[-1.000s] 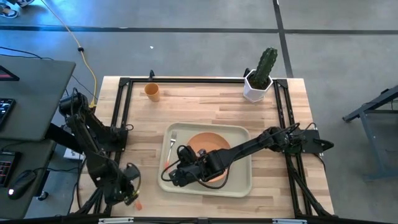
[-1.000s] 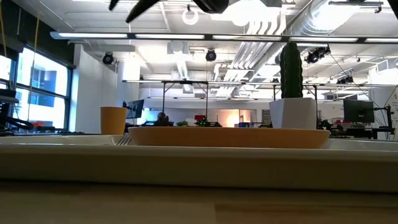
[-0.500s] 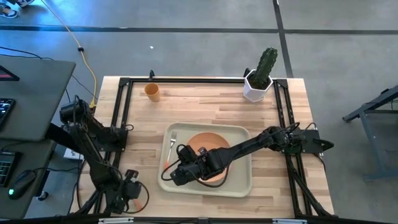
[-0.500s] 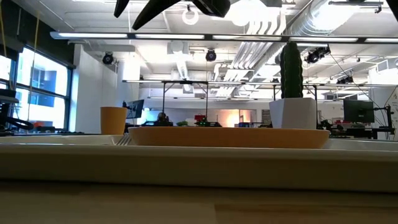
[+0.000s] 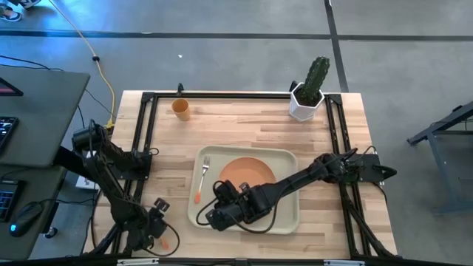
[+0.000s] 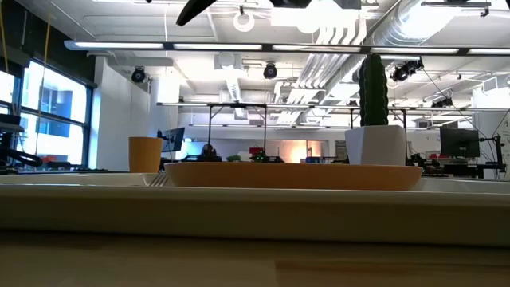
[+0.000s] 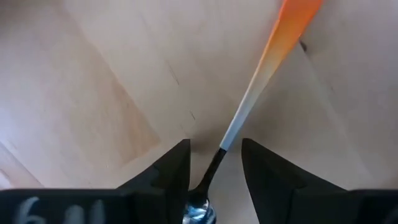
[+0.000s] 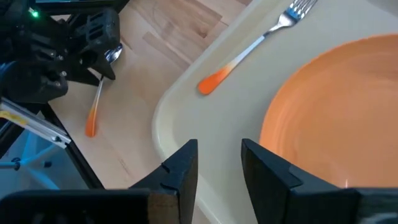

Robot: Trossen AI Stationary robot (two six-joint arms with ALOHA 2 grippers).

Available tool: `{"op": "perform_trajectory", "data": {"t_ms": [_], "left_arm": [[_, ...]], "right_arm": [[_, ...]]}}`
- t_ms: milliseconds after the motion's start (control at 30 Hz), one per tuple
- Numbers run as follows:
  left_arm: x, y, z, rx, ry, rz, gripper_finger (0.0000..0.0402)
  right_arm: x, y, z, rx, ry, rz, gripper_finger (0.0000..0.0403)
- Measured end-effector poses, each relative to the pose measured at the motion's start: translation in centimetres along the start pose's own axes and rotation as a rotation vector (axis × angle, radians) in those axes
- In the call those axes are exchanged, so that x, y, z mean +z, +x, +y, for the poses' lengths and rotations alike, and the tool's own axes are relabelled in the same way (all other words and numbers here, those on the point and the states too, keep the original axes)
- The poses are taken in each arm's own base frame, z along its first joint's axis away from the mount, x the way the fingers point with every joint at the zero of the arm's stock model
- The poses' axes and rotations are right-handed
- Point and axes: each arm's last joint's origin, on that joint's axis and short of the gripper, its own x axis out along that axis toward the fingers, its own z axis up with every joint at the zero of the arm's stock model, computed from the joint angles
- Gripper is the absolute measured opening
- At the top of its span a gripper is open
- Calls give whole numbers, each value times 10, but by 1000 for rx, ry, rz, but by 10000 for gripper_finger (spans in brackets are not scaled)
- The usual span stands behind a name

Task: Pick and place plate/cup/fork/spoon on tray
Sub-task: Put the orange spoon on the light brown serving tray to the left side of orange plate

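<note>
The tray lies at the table's middle front with the orange plate and the fork on it. The orange cup stands at the far left. The spoon lies flat on the wood near the front left corner. My left gripper is low over it, open, with a finger on either side of the spoon's thin neck; I see no touch. My right gripper is open and empty above the tray's near left corner.
A white pot with a cactus stands at the far right. Black frame rails run along the table's left, right and far sides. Bare wood lies between the cup and the tray.
My right gripper has shifted slightly toward the table's near edge, away from the fork, which stays on the tray. My left gripper has come down over the spoon.
</note>
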Motion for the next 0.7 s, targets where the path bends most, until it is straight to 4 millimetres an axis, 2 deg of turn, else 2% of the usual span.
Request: {"op": "perform_trajectory", "data": {"t_ms": [100,300,533,700], "left_arm": [[0,2,0,3,45,6,102],[0,2,0,1,105,9,11],[2,-3,2,85,126,10,7],[14,-27,1,273,214,-12,5]], "right_arm": [[-6,-3,2,4,10,6,115],[-18,-9,5,3,40,-2,115],[-24,-28,6,-10,85,-86,115],[-21,-52,6,13,107,-119,115]]}}
